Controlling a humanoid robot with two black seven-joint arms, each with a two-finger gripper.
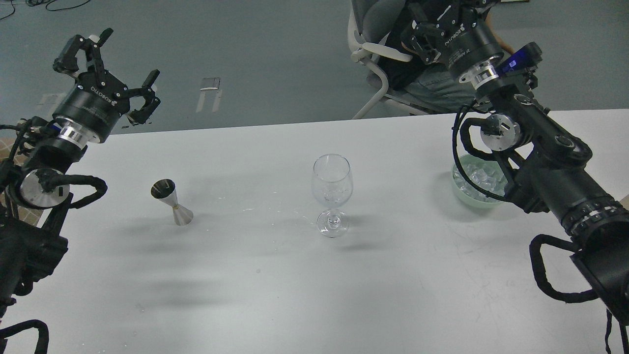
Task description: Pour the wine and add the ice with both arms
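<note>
Left gripper hangs spread, empty, beyond the table's far left edge. Right gripper past far right edge; fingers indistinct, cannot tell. Jigger left of centre. Glass upright at centre. Ice in green bowl near right edge.

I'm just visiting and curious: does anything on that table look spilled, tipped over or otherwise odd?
Mostly tidy. The wine glass and metal jigger stand upright, and the ice sits in its green bowl. The one oddity: faint specks, perhaps droplets, on the table between jigger and glass; too small to tell.
</note>
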